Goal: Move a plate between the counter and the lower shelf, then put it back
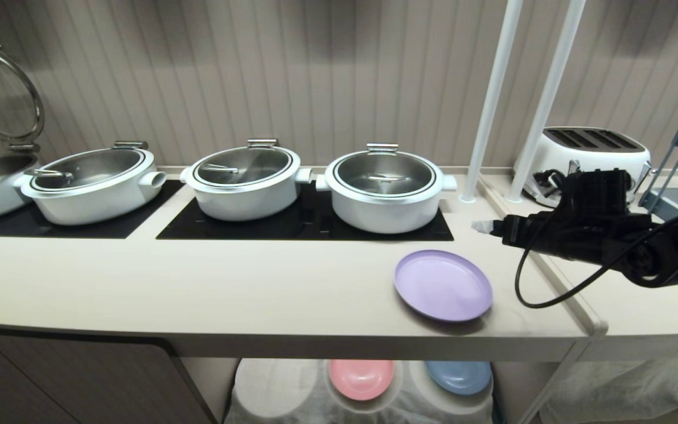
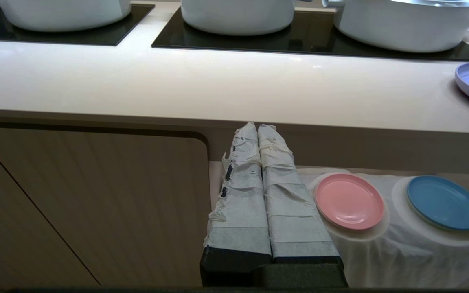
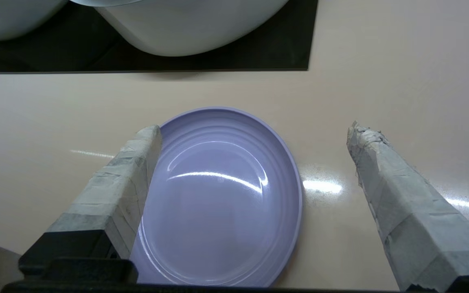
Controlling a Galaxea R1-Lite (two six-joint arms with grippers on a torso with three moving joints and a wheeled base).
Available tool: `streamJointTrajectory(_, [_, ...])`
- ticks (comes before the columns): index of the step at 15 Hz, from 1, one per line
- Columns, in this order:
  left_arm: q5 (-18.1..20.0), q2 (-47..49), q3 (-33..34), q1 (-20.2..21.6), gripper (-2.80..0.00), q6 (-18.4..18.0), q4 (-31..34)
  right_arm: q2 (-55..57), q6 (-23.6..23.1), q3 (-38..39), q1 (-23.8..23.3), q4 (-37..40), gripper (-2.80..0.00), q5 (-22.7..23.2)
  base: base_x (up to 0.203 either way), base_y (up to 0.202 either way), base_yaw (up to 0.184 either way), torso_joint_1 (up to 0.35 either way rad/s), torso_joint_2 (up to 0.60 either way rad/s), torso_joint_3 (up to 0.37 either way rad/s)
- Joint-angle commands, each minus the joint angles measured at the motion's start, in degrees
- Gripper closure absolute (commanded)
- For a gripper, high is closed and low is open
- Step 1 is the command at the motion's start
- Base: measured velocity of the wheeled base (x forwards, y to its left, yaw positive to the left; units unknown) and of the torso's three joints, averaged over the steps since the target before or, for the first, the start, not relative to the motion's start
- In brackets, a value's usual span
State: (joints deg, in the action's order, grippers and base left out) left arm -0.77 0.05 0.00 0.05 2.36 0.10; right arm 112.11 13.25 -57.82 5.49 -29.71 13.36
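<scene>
I had the right gripper (image 3: 255,130) spread wide and holding nothing, hanging above the counter (image 1: 198,282) just right of the plate (image 1: 443,285). The plate lay flat on the counter near its front edge, in front of the rightmost pot (image 1: 385,189). My left gripper (image 2: 259,134) was parked low by the cabinet door (image 2: 92,203), fingers pressed together. On the lower shelf (image 2: 401,252) sat a pink plate (image 2: 349,201) and a blue plate (image 2: 444,202).

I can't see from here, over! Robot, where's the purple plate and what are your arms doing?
Right end effector open above purple plate. Plate flat on counter, not held. Left end effector shut, parked below the counter edge. Nothing blocking.
</scene>
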Motion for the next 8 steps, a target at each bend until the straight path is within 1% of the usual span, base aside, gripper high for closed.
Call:
streamJointTrajectory(1, [0.0,0.0,0.0,0.0,0.0,0.0,0.0,-3.9,-0.7,1.6,0.2,-0.2,-2.8,0.0,0.0,0.0,0.0,0.0,0.0,0.0])
streamJointTrajectory(2, [0.0,0.0,0.0,0.0,0.0,0.0,0.0,-4.9,-1.5,3.1,0.2,-0.3,-1.0,0.0,0.0,0.0,0.0,0.0,0.0,0.0])
streamJointTrajectory(3, [0.0,0.0,0.0,0.0,0.0,0.1,0.0,-6.1,-2.6,4.9,0.2,-0.4,0.0,0.0,0.0,0.0,0.0,0.0,0.0,0.0])
streamJointTrajectory(5, [0.0,0.0,0.0,0.0,0.0,0.0,0.0,-7.9,-4.7,8.0,0.3,-0.9,0.0,-0.8,0.0,0.0,0.0,0.0,0.0,0.0])
streamJointTrajectory(7, [0.0,0.0,0.0,0.0,0.0,0.0,0.0,-9.0,-7.5,9.5,0.3,-1.2,0.0,-4.9,0.0,0.0,0.0,0.0,0.0,0.0])
streamJointTrajectory(8, [0.0,0.0,0.0,0.0,0.0,0.0,0.0,-10.1,-8.3,9.9,0.5,-1.2,0.0,-5.9,0.0,0.0,0.0,0.0,0.0,0.0])
